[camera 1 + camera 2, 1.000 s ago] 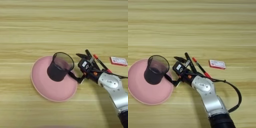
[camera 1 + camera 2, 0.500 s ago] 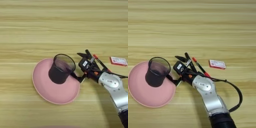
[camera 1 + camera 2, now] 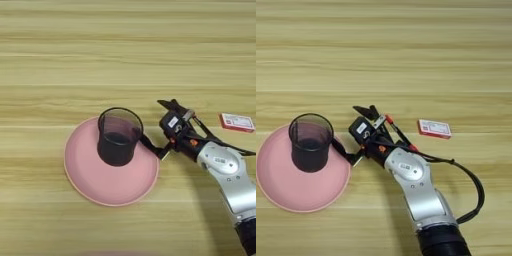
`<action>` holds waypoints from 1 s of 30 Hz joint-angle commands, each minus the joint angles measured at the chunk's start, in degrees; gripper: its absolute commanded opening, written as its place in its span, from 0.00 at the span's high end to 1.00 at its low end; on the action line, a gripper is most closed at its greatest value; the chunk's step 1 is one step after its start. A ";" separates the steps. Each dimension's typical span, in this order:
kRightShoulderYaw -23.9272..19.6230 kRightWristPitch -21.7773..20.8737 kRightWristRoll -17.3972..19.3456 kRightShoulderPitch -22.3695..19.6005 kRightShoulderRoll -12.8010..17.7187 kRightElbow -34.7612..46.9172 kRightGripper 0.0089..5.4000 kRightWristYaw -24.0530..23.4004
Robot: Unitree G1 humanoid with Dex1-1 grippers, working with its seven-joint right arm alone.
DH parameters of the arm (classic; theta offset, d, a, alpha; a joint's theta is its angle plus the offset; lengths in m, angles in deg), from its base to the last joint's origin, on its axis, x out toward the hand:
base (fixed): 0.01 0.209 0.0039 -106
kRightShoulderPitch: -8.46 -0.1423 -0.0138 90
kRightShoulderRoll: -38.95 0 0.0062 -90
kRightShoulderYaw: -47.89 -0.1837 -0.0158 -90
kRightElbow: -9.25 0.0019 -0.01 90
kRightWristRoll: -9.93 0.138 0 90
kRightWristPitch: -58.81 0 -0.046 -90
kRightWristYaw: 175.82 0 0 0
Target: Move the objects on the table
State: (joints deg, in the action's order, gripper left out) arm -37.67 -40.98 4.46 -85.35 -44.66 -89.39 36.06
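- black two-fingered right gripper (image 3: 353, 135): jaws spread wide, holding nothing.
- black wire-mesh pen cup (image 3: 118, 136) on round pink plate (image 3: 100, 185), just left of the lower finger.
- slim red-and-black pen (image 3: 398, 134) lies behind the jaws, by the wrist.

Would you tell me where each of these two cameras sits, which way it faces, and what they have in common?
Left eye view: on the robot's head, looking down on the table; the right forearm enters bottom right, the gripper beside the pink plate.
Right eye view: same head, same downward look; more forearm shows, the plate at the left edge.
Shared: plate, black mesh cup on it, pen, small red-and-white box.
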 commanded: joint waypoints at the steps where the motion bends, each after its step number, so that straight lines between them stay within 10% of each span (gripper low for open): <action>1: -1.46 -2.17 -0.84 -3.90 1.77 1.42 0.00 -2.32; 30: -4.02 -4.58 -2.87 -8.06 3.47 -7.20 0.00 -6.35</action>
State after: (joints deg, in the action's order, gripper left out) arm -40.23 -44.32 1.07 -89.63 -43.33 -98.06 30.85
